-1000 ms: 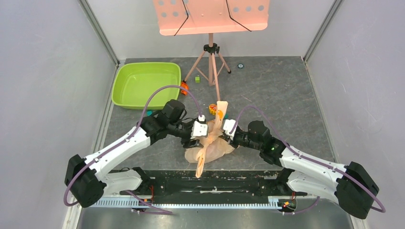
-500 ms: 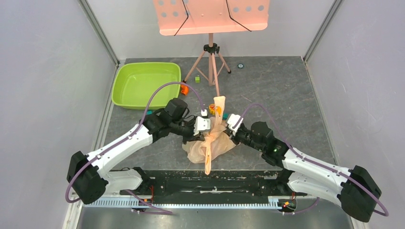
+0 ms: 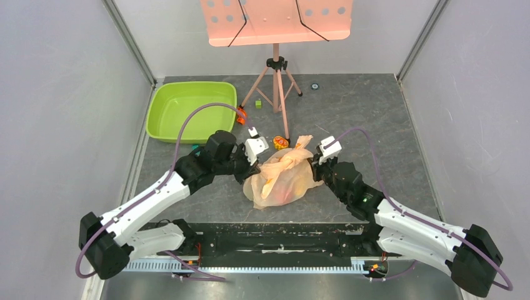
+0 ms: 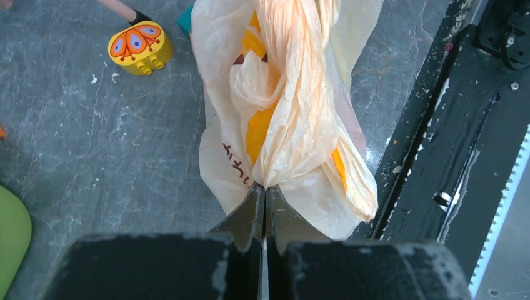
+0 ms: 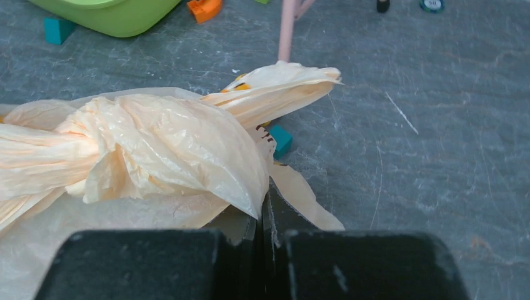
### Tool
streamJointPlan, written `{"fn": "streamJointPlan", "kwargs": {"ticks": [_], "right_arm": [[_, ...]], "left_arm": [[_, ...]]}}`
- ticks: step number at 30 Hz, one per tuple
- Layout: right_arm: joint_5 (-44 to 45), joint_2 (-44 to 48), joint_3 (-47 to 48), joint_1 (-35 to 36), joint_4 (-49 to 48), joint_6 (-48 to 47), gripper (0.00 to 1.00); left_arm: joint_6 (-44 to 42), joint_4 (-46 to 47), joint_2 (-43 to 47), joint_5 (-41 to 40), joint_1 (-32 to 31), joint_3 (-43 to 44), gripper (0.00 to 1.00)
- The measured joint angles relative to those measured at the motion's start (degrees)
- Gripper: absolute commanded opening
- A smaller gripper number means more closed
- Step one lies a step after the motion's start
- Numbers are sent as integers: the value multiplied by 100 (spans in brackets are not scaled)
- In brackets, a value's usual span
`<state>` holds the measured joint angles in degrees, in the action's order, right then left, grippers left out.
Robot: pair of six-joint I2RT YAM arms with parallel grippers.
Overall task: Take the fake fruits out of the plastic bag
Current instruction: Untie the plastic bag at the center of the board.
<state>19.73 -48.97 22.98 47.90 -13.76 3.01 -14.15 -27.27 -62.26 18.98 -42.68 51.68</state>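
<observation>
The plastic bag (image 3: 284,178), crinkly beige-peach with orange print, lies bunched on the grey table between my two arms. My left gripper (image 3: 255,167) is shut on a twisted fold at its left side; in the left wrist view the fingers (image 4: 264,190) pinch the bag (image 4: 294,112). My right gripper (image 3: 317,170) is shut on the right side, where the film (image 5: 156,144) drapes over its closed fingers (image 5: 262,206). A knot of twisted handles sits on top of the bag. The fake fruits inside it show faintly through the film.
A lime green tub (image 3: 190,111) stands at the back left. A pink tripod stand (image 3: 275,81) rises behind the bag. Small blocks lie around: yellow printed (image 4: 140,47), orange (image 3: 241,115), teal (image 5: 281,139). The black rail (image 3: 275,240) runs along the near edge.
My left gripper has shut on the bag. Both grippers have drawn apart, spreading the bag wider. The long handle strip that stood between them has dropped onto the bag.
</observation>
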Motion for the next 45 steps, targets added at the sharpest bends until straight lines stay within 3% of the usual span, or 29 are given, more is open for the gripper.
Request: {"fn": "streamJointPlan", "kwargs": {"ticks": [6,8,12,16,24,29,45], "right_arm": [[354,-35,76,0,479,756,3],[400,-57,170,0,682,997,19],[358,-35,299,-7,1019,1082,60],[70,153,501,-24,1617,629,76],[-1440,411,1432,-39,2553,-442,78],[-2000,24,1996,-37,2918,-953,77],[-2116,-1311,2767,-39,3244,-1832,75]], "left_arm": [[734,363,603,-393,-20,-529,2],[1001,474,767,-588,-22,-691,2],[1414,595,1073,-981,-20,-927,2],[1499,625,1246,-1045,-20,-955,6],[1493,651,1287,-1051,-20,-955,2],[1482,664,1281,-1036,-20,-955,2],[1322,658,1394,-984,-20,-981,2]]}}
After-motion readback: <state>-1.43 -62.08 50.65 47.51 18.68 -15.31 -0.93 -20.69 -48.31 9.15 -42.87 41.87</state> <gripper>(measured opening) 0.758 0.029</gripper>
